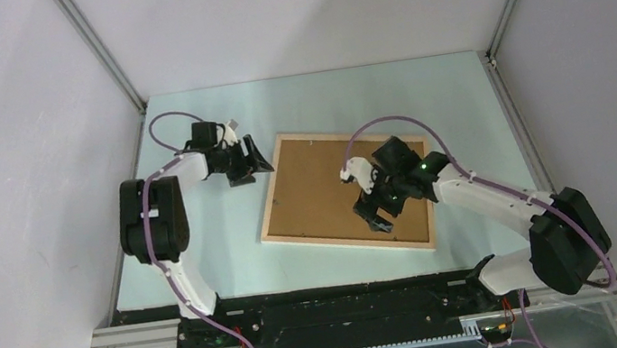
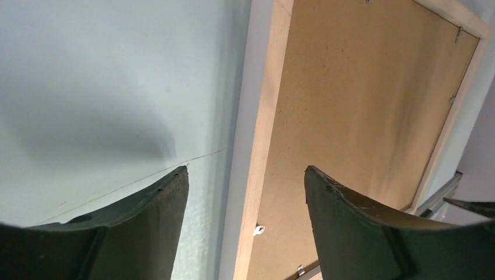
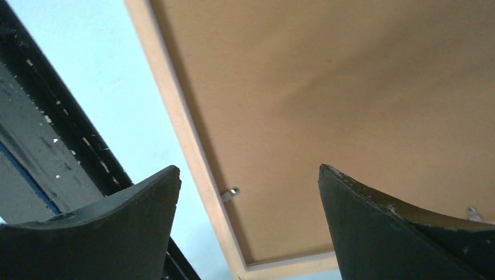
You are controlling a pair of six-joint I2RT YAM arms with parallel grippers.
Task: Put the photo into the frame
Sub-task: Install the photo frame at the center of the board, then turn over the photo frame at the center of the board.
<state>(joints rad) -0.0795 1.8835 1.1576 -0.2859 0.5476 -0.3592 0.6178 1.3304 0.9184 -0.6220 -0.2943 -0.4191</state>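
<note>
The frame (image 1: 272, 188) is seen lying face down on the pale green table (image 1: 205, 243), slightly skewed, with its bare-wood back edges turned up. Its opening is filled by a plain brown backing board (image 1: 316, 191), so the pane is hidden. The photo cannot be made out in any view, and whether it lies under the board cannot be told.

The left gripper (image 1: 256, 165) is held just beside the frame's far left corner. In the left wrist view its fingers (image 2: 146, 221) are spread wide over the wooden rail (image 2: 268, 116), and nothing is gripped between them. The fingers are cut off by the picture's lower edge.

The right gripper (image 1: 375, 219) is poised over the near part of the board. In the right wrist view its jaws are parted widely above the board (image 3: 350, 87) and nothing is held. A small metal tab (image 3: 232, 191) is seen at the rail's inner edge (image 3: 175, 111); contact between fingers and board cannot be judged
</note>
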